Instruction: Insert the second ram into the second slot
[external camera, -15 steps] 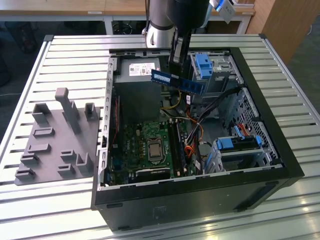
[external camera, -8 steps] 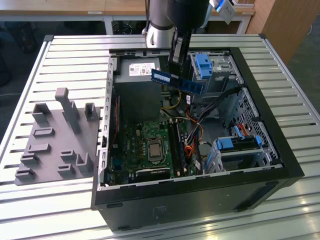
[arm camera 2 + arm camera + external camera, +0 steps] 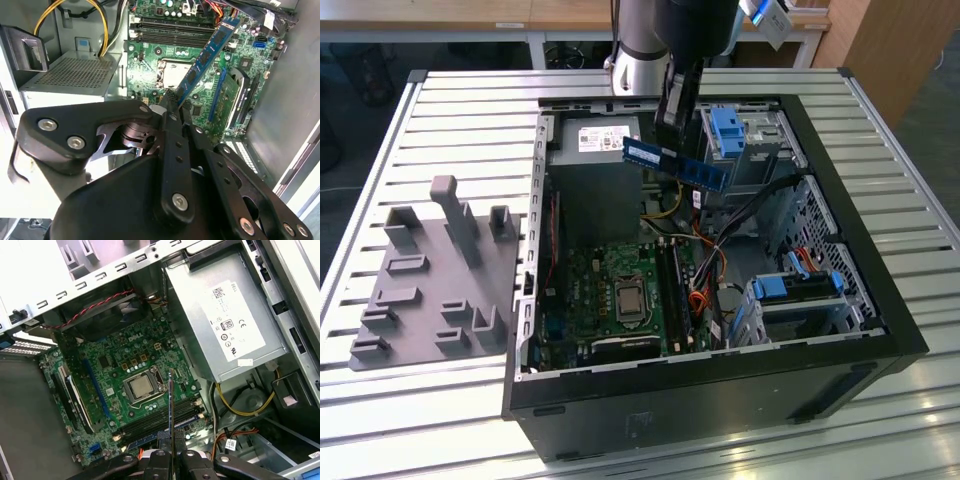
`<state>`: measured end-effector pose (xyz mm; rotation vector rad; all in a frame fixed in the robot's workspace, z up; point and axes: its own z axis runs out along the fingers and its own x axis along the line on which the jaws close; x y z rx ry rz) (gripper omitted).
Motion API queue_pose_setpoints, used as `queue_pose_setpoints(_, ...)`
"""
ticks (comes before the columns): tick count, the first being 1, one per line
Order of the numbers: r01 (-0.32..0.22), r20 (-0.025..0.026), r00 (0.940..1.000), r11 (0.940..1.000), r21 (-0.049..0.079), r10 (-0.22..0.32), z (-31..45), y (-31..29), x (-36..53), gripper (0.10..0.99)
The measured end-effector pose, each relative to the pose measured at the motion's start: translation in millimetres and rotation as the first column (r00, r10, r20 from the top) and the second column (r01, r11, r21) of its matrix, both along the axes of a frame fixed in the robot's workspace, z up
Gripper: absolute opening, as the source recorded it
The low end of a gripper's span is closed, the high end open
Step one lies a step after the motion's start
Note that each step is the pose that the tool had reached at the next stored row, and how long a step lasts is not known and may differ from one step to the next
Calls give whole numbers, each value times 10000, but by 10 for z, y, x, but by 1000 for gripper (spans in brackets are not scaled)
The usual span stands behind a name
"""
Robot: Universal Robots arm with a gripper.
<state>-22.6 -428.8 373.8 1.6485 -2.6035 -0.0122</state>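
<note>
From where I stand, the black pincer [image 3: 672,140] is clamped on the long, thin blue circuit-board ram stick [image 3: 692,168]. It holds the stick in the air over the far end of the open black computer case [image 3: 880,300], beside the grey power-supply box [image 3: 595,150]. The long black memory slots [image 3: 675,285] lie well below and nearer, on the green motherboard [image 3: 605,290], and the stick's long axis looks to run across theirs rather than along it. The arm reaches down from above the case's far wall, wrist pointing into the case, which rests on the slatted metal surface [image 3: 470,120].
</note>
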Motion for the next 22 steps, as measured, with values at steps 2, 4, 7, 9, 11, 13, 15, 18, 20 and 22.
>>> queue_pose_setpoints(2,61,0,10000,10000,0,-61,0,0,0,137)
queue_pose_setpoints(4,117,0,9999,9999,0,-117,0,0,0,137)
queue_pose_setpoints(7,196,0,9998,9998,-1,-196,0,0,0,137)
queue_pose_setpoints(9,251,0,9997,9997,-2,-251,0,0,0,137)
queue_pose_setpoints(11,313,0,9995,9995,-2,-313,0,0,0,137)
queue_pose_setpoints(13,373,0,9993,9993,-2,-373,0,0,0,137)
queue_pose_setpoints(15,429,0,9991,9991,-1,-429,0,0,0,137)
queue_pose_setpoints(18,506,0,9987,9987,-2,-506,0,0,0,137)
queue_pose_setpoints(20,556,0,9985,9985,-2,-556,0,0,0,137)
queue_pose_setpoints(22,605,0,9982,9982,-2,-605,0,0,0,137)
